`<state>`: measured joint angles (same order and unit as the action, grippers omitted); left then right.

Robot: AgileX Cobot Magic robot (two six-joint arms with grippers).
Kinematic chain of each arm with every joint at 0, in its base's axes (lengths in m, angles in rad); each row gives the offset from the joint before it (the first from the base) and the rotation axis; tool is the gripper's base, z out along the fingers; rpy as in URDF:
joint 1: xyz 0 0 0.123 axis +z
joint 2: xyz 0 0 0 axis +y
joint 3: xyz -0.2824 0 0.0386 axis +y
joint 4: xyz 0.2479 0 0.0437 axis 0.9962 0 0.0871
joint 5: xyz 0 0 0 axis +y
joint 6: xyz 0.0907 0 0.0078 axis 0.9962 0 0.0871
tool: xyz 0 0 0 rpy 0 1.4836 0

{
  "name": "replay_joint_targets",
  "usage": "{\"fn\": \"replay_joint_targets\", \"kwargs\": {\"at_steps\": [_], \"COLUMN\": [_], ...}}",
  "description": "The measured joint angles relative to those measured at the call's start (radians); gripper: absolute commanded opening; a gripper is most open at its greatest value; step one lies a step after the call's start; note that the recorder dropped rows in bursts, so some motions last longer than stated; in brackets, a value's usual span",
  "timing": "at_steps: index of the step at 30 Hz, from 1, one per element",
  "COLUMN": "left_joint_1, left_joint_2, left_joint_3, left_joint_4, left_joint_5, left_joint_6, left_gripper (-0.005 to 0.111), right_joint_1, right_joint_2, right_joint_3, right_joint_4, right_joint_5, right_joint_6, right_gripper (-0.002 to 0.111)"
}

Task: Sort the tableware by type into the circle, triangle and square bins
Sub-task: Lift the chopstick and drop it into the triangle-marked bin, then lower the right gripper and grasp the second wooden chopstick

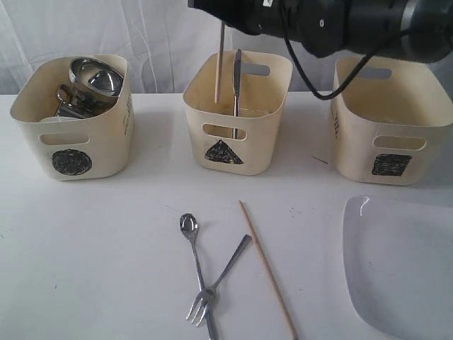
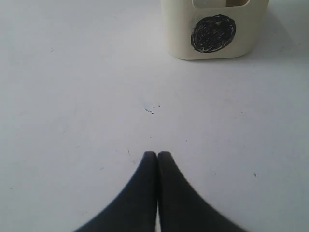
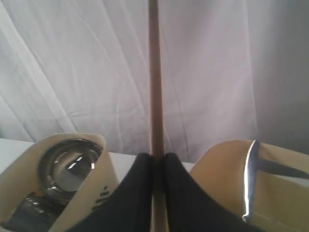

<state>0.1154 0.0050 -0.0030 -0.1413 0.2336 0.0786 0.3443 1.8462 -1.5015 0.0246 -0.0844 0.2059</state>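
Black right gripper (image 3: 157, 166), jaws pinched nearly shut on a wooden chopstick (image 3: 153, 72). The stick passes between them and runs straight up the middle of the right wrist frame.

Exterior view, upper centre: the held chopstick (image 1: 219, 64) hangs near-vertical, long axis up-down. Its lower tip is dipped inside the mouth of the triangle bin (image 1: 262, 152), directly below the grip. Knife (image 1: 237, 85) stands in the same bin, just right of the stick and apart from it.

Judgement: release looks like a straight drop, with no sideways travel needed.

Left gripper (image 2: 157, 162) closed and empty above the table (image 2: 72, 96); circle bin (image 2: 212, 29) at the top of its frame.

Unsorted, lower centre of the exterior frame: spoon (image 1: 188, 225) crossed with fork (image 1: 230, 262), and a second chopstick (image 1: 267, 273) lying diagonal. White square plate (image 1: 403, 276) lower right.
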Motion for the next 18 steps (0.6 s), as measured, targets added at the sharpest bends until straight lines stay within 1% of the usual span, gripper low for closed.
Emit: {"fn": "replay_joint_targets", "kwargs": {"at_steps": [2, 4, 7, 9, 11, 18], "left_joint_1": [0.000, 0.000, 0.000, 0.000, 0.000, 0.000], "left_joint_2": [0.000, 0.000, 0.000, 0.000, 0.000, 0.000], "left_joint_3": [0.000, 0.000, 0.000, 0.000, 0.000, 0.000], "left_joint_4": [0.000, 0.000, 0.000, 0.000, 0.000, 0.000], "left_joint_5": [0.000, 0.000, 0.000, 0.000, 0.000, 0.000], "left_joint_6": [0.000, 0.000, 0.000, 0.000, 0.000, 0.002], "left_gripper": [0.001, 0.001, 0.001, 0.001, 0.001, 0.001], "right_joint_1": [-0.020, -0.040, -0.058, -0.066, -0.068, -0.071], "right_joint_2": [0.042, 0.088, 0.140, 0.157, 0.163, 0.138], "right_joint_3": [0.000, 0.000, 0.000, 0.000, 0.000, 0.000], "right_joint_4": [0.000, 0.000, 0.000, 0.000, 0.000, 0.002], "right_joint_5": [-0.065, -0.147, -0.213, -0.209, -0.175, -0.012], "right_joint_6": [-0.033, -0.073, -0.122, -0.137, -0.143, -0.147], "right_gripper": [0.001, 0.006, 0.021, 0.032, 0.039, 0.041]}}
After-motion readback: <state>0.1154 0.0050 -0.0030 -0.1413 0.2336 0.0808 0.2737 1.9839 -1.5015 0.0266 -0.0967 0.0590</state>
